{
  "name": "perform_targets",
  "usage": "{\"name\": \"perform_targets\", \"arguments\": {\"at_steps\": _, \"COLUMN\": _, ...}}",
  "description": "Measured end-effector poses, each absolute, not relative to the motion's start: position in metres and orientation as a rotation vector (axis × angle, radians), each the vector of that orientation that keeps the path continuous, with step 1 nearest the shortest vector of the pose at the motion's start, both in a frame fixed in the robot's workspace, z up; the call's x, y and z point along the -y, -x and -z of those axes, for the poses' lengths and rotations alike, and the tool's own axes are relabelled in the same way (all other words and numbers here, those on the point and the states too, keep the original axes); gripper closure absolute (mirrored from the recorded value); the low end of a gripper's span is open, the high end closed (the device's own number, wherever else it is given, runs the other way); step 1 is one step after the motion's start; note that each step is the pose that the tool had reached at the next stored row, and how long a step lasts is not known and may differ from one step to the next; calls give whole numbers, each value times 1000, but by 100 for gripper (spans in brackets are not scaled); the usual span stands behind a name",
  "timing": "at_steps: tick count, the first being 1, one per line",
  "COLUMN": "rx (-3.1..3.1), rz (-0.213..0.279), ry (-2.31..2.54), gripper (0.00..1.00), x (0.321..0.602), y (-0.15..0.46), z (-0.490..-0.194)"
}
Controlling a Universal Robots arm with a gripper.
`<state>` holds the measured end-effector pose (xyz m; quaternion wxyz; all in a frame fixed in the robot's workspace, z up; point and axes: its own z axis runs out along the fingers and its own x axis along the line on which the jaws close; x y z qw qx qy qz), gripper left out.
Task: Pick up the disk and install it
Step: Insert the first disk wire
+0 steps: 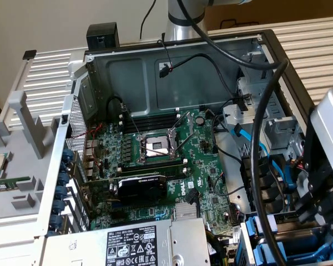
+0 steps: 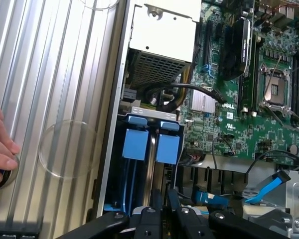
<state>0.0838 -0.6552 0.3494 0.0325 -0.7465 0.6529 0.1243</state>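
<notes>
The disk should be one of two blue carriers standing side by side in the drive bay point(image 2: 148, 113). No label shows, so I cannot tell if it is the carrier by the case wall point(image 2: 137, 144) or its neighbour point(image 2: 168, 148). The gripper point(image 2: 164, 221) hangs just before the bay, probably lined up with the slots; apart or together, I cannot tell. Beside the bay a black cable point(image 2: 189, 88) loops near the power supply point(image 2: 162, 55). A person's hand point(image 2: 0, 147) rests outside the case.

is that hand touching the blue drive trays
Apart. In the wrist view the hand is over the ribbed panel, with a broad stretch of bare panel between it and the blue trays.
</notes>
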Motion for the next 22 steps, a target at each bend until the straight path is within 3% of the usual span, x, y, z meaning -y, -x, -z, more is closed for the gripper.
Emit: {"name": "perform_targets", "arguments": {"at_steps": 22, "rx": -2064, "rz": -338, "ry": 2336, "gripper": 83, "x": 636, "y": -84, "z": -349}}
